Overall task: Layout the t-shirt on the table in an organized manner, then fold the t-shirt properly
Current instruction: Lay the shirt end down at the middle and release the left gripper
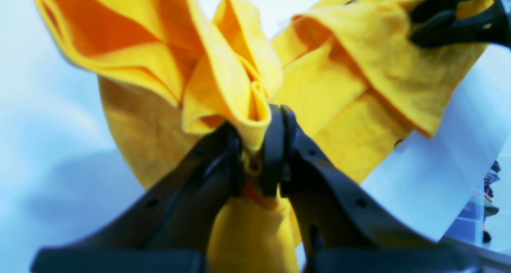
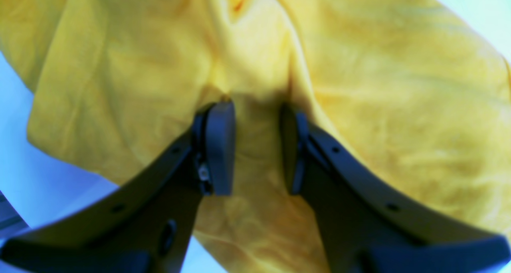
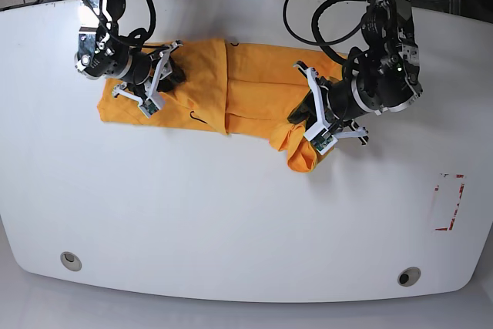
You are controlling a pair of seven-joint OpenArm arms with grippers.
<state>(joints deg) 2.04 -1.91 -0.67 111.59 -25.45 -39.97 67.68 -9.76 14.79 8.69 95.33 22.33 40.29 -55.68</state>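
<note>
The orange-yellow t-shirt (image 3: 246,90) lies crumpled across the far middle of the white table (image 3: 231,213). My left gripper (image 3: 296,119) is at its right end, shut on a bunched fold (image 1: 259,145) that it holds well above the tabletop (image 1: 439,165). My right gripper (image 3: 171,67) is at the shirt's left end. In the right wrist view its pads (image 2: 219,145) stand a little apart with the cloth (image 2: 257,145) lying on the table below them, and creases show through the gap. The same gripper (image 1: 447,23) shows at the top right of the left wrist view.
A red-taped rectangle (image 3: 449,202) marks the table's right side. Two round grey grommet holes (image 3: 70,260) (image 3: 409,276) sit near the front edge. Cables run behind the far edge.
</note>
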